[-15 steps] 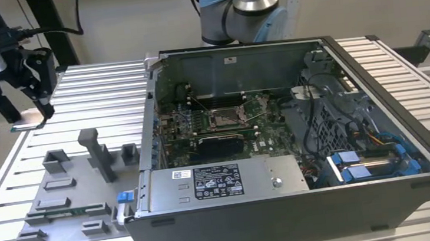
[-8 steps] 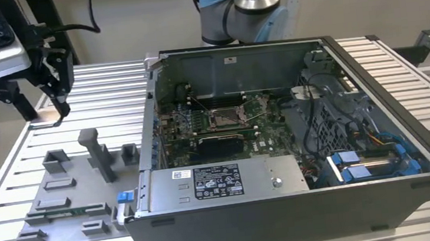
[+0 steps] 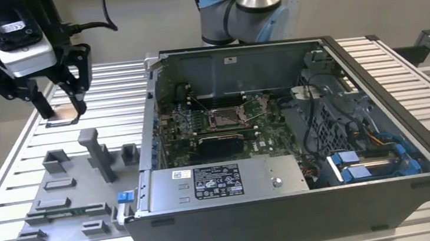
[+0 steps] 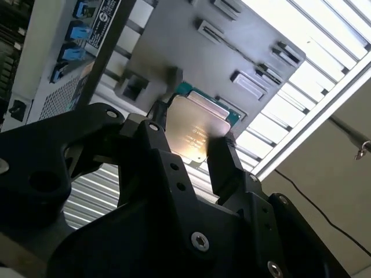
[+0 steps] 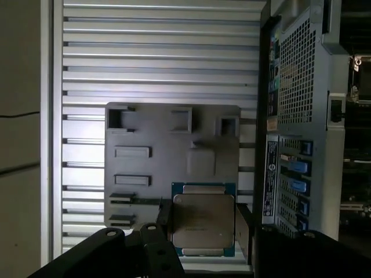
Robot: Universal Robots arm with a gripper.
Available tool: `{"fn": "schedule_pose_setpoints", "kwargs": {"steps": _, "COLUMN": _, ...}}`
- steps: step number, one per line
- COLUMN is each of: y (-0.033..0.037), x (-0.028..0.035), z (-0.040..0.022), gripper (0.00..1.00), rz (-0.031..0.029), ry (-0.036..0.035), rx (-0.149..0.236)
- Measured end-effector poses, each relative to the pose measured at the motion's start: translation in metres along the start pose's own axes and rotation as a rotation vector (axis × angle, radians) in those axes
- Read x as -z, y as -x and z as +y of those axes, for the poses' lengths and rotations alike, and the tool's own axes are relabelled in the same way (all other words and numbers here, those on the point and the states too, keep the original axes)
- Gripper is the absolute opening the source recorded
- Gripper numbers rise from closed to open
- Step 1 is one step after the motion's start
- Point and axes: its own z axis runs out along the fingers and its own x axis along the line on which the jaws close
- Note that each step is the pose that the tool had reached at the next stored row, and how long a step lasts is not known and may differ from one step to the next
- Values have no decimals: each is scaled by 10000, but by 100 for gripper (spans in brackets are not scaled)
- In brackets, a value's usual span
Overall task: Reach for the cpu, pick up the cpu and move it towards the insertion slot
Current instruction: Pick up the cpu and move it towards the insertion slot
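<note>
Second wrist view, cpu (image 4: 200, 124) clamped within gripper (image 4: 191, 133), jaws narrowed onto its edges

You are seeing the cpu (image 5: 203, 223) gleaming silvery with a teal-green rim, the end effector (image 4: 191, 145) showing matte black, the fixture plate (image 5: 174, 145) showing plain grey, and the tabletop (image 5: 156, 52) running in pale ribbed stripes.
</note>
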Motion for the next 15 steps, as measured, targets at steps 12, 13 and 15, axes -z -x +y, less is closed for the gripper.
{"fn": "schedule_pose_setpoints", "kwargs": {"steps": 12, "y": 391, "x": -4, "z": -2, "gripper": 0, "rz": 21, "ry": 0, "rx": -1}}
{"fn": "schedule_pose_setpoints", "kwargs": {"steps": 13, "y": 422, "x": -4, "z": -2, "gripper": 0, "rz": 23, "ry": 0, "rx": 0}}
{"fn": "schedule_pose_setpoints", "kwargs": {"steps": 15, "y": 485, "x": -4, "z": -3, "gripper": 0, "rz": 25, "ry": 0, "rx": 0}}
